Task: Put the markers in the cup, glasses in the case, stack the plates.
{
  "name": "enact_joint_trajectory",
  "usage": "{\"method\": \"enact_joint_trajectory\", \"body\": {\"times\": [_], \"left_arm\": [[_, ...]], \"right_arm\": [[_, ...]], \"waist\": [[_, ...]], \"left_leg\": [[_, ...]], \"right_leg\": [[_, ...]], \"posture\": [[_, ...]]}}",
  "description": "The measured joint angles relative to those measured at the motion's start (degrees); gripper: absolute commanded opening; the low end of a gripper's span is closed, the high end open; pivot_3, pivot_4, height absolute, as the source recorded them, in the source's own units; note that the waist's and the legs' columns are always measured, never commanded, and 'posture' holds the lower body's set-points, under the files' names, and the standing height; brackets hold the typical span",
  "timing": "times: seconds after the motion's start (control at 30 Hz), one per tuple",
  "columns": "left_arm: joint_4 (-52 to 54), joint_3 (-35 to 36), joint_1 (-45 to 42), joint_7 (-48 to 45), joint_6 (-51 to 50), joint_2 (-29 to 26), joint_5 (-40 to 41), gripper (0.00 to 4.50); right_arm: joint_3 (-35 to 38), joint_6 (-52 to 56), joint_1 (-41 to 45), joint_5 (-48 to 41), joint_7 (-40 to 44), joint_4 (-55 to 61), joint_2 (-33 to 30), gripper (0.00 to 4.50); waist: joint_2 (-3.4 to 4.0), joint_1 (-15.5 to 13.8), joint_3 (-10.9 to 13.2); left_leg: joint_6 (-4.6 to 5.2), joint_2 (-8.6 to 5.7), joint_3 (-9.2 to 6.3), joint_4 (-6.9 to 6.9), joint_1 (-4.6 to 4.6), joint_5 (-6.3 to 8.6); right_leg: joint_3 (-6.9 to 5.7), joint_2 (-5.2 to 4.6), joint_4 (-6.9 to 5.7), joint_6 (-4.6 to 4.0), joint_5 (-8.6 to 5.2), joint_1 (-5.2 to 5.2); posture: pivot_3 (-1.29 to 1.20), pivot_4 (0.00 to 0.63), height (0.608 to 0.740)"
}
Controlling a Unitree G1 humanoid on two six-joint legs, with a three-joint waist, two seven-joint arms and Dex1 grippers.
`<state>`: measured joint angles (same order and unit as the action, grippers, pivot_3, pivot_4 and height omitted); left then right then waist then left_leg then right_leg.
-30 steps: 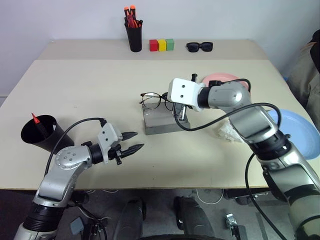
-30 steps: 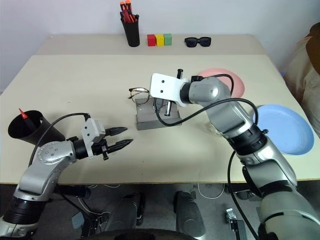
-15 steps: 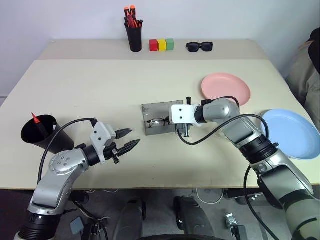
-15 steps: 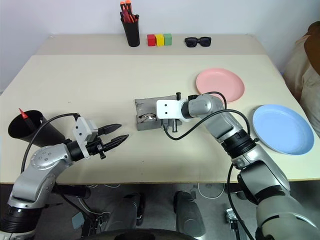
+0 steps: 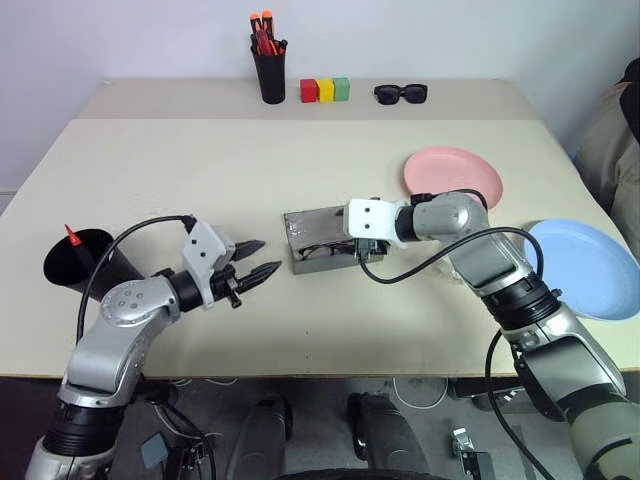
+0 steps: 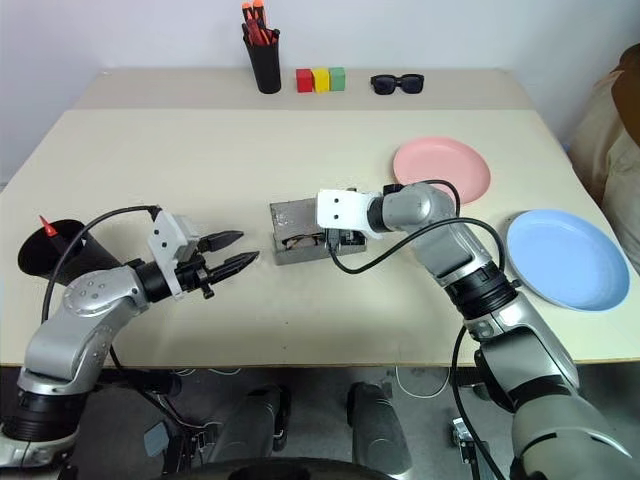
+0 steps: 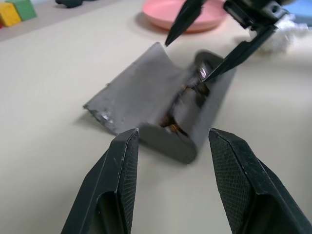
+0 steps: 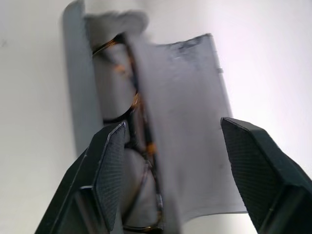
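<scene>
The grey case [image 5: 308, 228] lies open at the table's middle, with the thin wire-framed glasses [image 8: 132, 103] lying inside it. My right gripper [image 5: 366, 254] is open at the case's right end, its fingers [image 8: 109, 161] spread on either side of the case and touching nothing. To the left of the case, my left gripper [image 5: 270, 256] is open and empty, pointing at it. The black cup [image 5: 88, 268] stands at the left edge with a red marker [image 5: 71, 236] poking out. A pink plate [image 5: 452, 176] and a blue plate [image 5: 588, 268] lie apart on the right.
At the table's far edge stand a narrow black pen holder [image 5: 269, 72] with orange pens, three coloured blocks [image 5: 324, 90] and black sunglasses [image 5: 400, 94]. Something white and crumpled [image 7: 288, 35] lies just right of the case.
My right gripper came down with the glasses from above the case, set them inside and opened. My left gripper edged up and toward the case.
</scene>
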<state>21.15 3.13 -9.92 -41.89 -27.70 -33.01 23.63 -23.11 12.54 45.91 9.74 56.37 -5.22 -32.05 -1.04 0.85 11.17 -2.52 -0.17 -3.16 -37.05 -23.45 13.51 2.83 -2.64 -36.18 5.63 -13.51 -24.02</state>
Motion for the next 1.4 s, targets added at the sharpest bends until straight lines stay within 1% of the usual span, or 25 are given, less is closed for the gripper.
{"method": "enact_joint_trajectory", "body": {"times": [0.03,0.07,0.13,0.3,0.33,0.4,0.47,0.5,0.53,0.57,0.67,0.7,0.8,0.87,0.97,1.13,1.27,1.4], "left_arm": [[-0.5,0.0,-1.1,0.7,-0.8,0.4,0.4,1.47],[-1.2,0.0,-2.7,1.5,-2.0,1.1,0.6,0.92],[-3.0,-0.4,-6.1,2.7,-3.6,2.0,0.6,0.05],[-12.2,-3.6,-18.5,5.7,-6.4,5.3,-1.6,0.05],[-15.4,-4.4,-21.6,6.6,-6.9,6.6,-2.4,0.05],[-24.1,-4.6,-28.8,9.1,-8.9,9.9,-3.8,0.05],[-36.5,-4.6,-38.3,11.7,-12.0,13.3,-5.0,0.05],[-38.2,-4.6,-39.6,12.1,-12.3,13.7,-5.2,0.05],[-42.4,-4.4,-42.6,12.2,-13.3,15.0,-5.3,0.05],[-47.1,-4.5,-45.8,11.9,-14.0,16.3,-5.5,0.05],[-58.5,-4.6,-51.6,9.8,-13.8,17.3,-6.8,0.05],[-61.3,-4.7,-52.7,9.0,-13.6,17.3,-7.2,0.05],[-70.5,-8.3,-56.1,3.4,-13.0,17.5,-10.3,0.05],[-74.0,-9.3,-56.3,0.3,-11.8,17.4,-11.7,0.05],[-77.3,-10.9,-56.5,-4.3,-9.5,16.9,-13.8,0.05],[-77.6,-11.5,-56.4,-11.3,-8.4,15.9,-15.3,0.05],[-71.2,-11.8,-54.0,-17.6,-8.4,13.7,-15.4,0.05],[-58.9,-13.3,-47.5,-23.1,-9.9,11.2,-14.4,0.05]], "right_arm": [[0.9,0.7,-0.1,-0.1,-0.3,1.3,-0.1,2.91],[2.0,1.8,-0.5,-0.6,-0.7,2.9,-0.1,2.91],[4.1,3.8,-2.2,-1.7,-1.0,7.0,-0.5,2.91],[7.3,9.2,-9.7,-4.4,-1.1,17.8,-2.1,2.91],[8.3,10.4,-11.5,-4.7,-1.1,20.0,-3.1,2.91],[9.7,12.6,-14.6,-5.7,-1.4,23.9,-4.3,2.91],[11.0,15.1,-18.4,-6.7,-1.6,28.9,-5.4,2.91],[11.1,15.5,-18.8,-6.9,-1.7,29.6,-5.5,2.91],[11.8,16.3,-20.2,-7.5,-1.9,31.2,-6.1,2.91],[12.7,17.3,-22.0,-7.9,-2.0,33.0,-7.0,2.91],[15.2,19.9,-26.4,-9.1,-2.5,36.9,-8.9,2.91],[16.0,21.1,-27.3,-9.6,-2.8,37.7,-9.3,2.91],[21.0,25.9,-30.9,-12.7,-4.0,42.2,-9.4,2.91],[23.0,28.1,-33.0,-14.5,-4.7,45.0,-9.5,2.91],[24.0,30.1,-35.4,-16.0,-6.0,47.4,-9.5,2.91],[24.1,31.0,-36.0,-17.5,-8.3,48.1,-9.6,2.91],[24.1,30.7,-35.9,-18.0,-9.6,47.9,-9.7,2.91],[23.8,29.6,-35.4,-18.2,-10.3,46.8,-10.0,2.91]], "waist": [[-0.01,0.0,0.0],[-0.01,-0.1,0.0],[-0.02,-0.1,0.0],[-0.03,-0.2,0.0],[-0.01,-0.1,0.0],[-0.06,-0.2,0.0],[-0.07,-0.2,0.0],[-0.07,0.0,0.0],[-0.06,0.1,0.0],[-0.07,0.0,0.0],[-0.07,0.3,0.0],[-0.06,0.4,0.0],[-0.06,0.1,0.0],[-0.06,0.1,0.0],[-0.07,0.1,0.0],[-0.07,0.0,0.0],[-0.07,0.0,0.0],[-0.06,0.1,0.0]], "left_leg": [[0.00,0.00,0.00,0.00,0.00,0.00],[0.00,-0.01,-0.02,0.00,0.00,0.00],[0.00,-0.02,-0.08,0.00,0.00,0.00],[-0.01,-0.09,-0.13,-0.08,0.00,0.00],[0.00,-0.10,-0.10,-0.08,0.01,0.00],[0.00,-0.10,-0.18,-0.10,0.01,-0.01],[0.00,-0.11,-0.20,-0.10,0.01,-0.01],[0.00,-0.11,-0.18,-0.08,0.01,0.00],[0.00,-0.12,-0.14,-0.06,0.01,0.00],[0.01,-0.13,-0.16,-0.05,0.00,0.00],[0.02,-0.12,-0.16,-0.01,0.01,0.00],[0.02,-0.12,-0.14,0.00,0.02,0.00],[0.01,-0.12,-0.17,0.00,0.00,0.00],[0.01,-0.12,-0.15,-0.01,0.00,0.00],[0.01,-0.12,-0.16,-0.01,-0.01,0.00],[0.01,-0.12,-0.16,-0.01,-0.02,0.00],[0.01,-0.11,-0.16,0.00,-0.02,0.00],[0.01,-0.09,-0.15,0.00,-0.01,0.00]], "right_leg": [[0.00,0.00,0.00,0.05,0.03,0.00],[0.00,0.00,-0.01,0.13,0.07,0.01],[-0.04,0.02,-0.02,0.14,0.08,0.03],[-0.08,0.01,0.01,0.15,0.08,0.13],[-0.06,-0.01,0.00,0.16,0.08,0.13],[-0.12,0.05,0.01,0.16,0.08,0.15],[-0.12,0.05,-0.01,0.21,0.08,0.16],[-0.10,0.04,0.01,0.22,0.07,0.15],[-0.09,0.02,0.00,0.24,0.06,0.14],[-0.10,0.02,0.01,0.26,0.05,0.14],[-0.10,0.05,0.00,0.28,0.04,0.12],[-0.08,0.04,-0.01,0.28,0.04,0.10],[-0.09,0.06,-0.02,0.28,0.03,0.10],[-0.08,0.05,-0.01,0.28,0.03,0.10],[-0.08,0.04,-0.01,0.28,0.03,0.10],[-0.08,0.03,-0.01,0.27,0.03,0.10],[-0.07,0.02,-0.01,0.27,0.03,0.10],[-0.04,0.02,-0.01,0.26,0.03,0.10]], "posture": [[0.00,0.150,0.740],[0.00,0.150,0.740],[0.00,0.150,0.740],[0.00,0.150,0.740],[0.00,0.150,0.740],[0.00,0.150,0.740],[0.00,0.150,0.740],[0.00,0.150,0.740],[0.00,0.150,0.740],[0.00,0.150,0.740],[0.00,0.150,0.740],[0.00,0.150,0.740],[0.00,0.150,0.740],[0.00,0.150,0.740],[0.00,0.150,0.740],[0.00,0.150,0.740],[0.00,0.150,0.740],[0.00,0.150,0.740]]}}
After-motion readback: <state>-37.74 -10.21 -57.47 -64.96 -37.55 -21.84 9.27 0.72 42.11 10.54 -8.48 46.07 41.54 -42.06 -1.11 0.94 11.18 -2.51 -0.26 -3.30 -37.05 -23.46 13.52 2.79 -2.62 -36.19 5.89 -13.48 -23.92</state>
